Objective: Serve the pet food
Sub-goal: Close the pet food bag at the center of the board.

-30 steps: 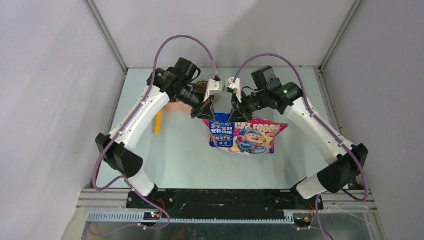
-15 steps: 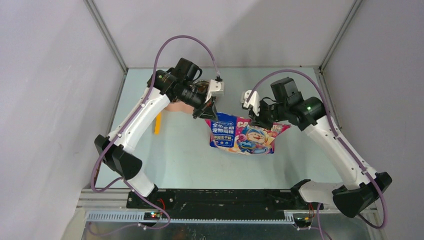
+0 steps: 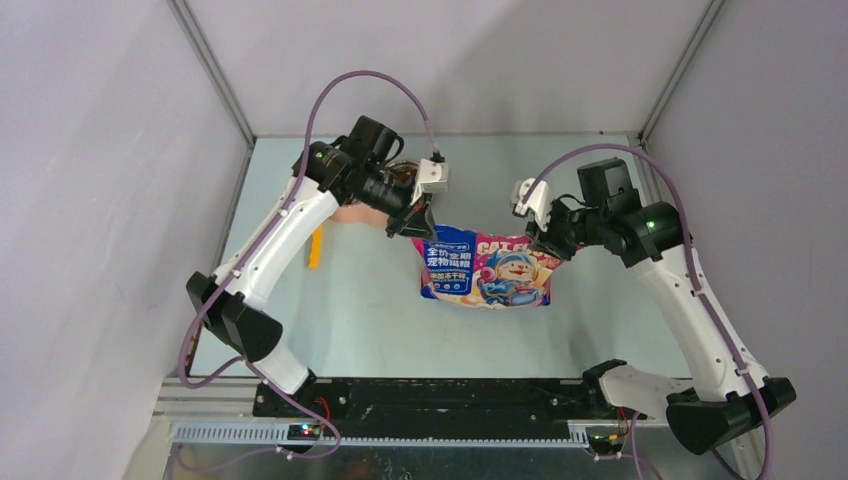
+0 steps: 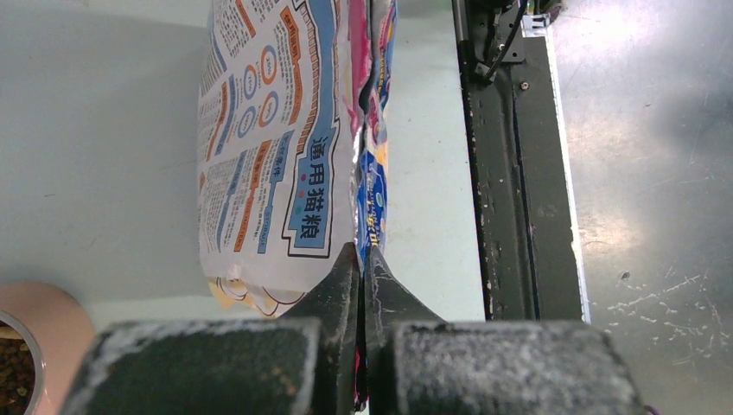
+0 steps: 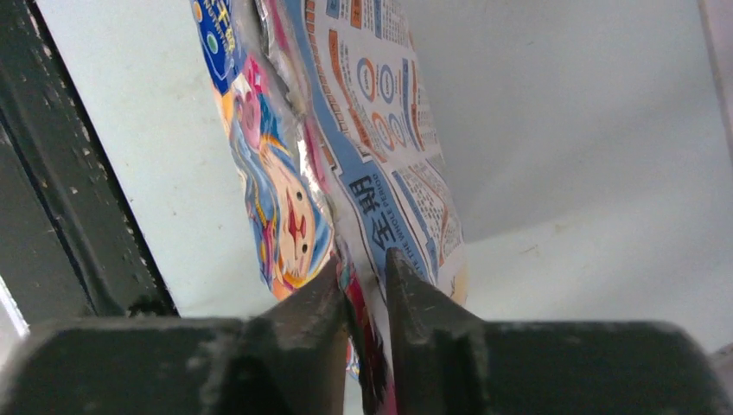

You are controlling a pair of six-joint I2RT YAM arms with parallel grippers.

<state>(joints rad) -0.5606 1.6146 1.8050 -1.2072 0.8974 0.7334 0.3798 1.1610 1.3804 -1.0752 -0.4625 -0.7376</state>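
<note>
**tom_k:** What are the jaws up to here?

**rigwatcher:** The left gripper [image 4: 361, 259] has its jaws clamped tight on the top left corner of the glossy blue, pink and white cartoon-printed cat food bag [image 3: 487, 272]. There's no gap at all in the left wrist view. The right gripper [image 5: 363, 270] sits at the opposite top corner with its jaws parted and the bag's pink edge running through the gap. It doesn't look like it's pinching, so I'd say only 1 arm really has the bag.

**tom_k:** And the food itself?

**rigwatcher:** Mostly inside the bag, I'd guess. The bag is mid-counter, with its top edge running left to right between the 2 grippers and its printed body toward the arm bases. Can't tell if its bottom rests on the counter. There's also some small dark-brown kibble [image 4: 9, 385] in a steel bowl of the pink twin-bowl feeder [image 3: 352, 212].

**tom_k:** So which way does it go?

**rigwatcher:** Left and a bit further back. The feeder is just beside the left gripper and well apart from the right gripper, so the left arm is nearer. Snag is that the left arm covers most of the feeder from above, and a bag held by 1 corner will probably sag. The yellow plastic scoop [image 3: 316, 246] lies on the pale green counter [image 3: 350, 320] near the feeder, off the path.
</note>
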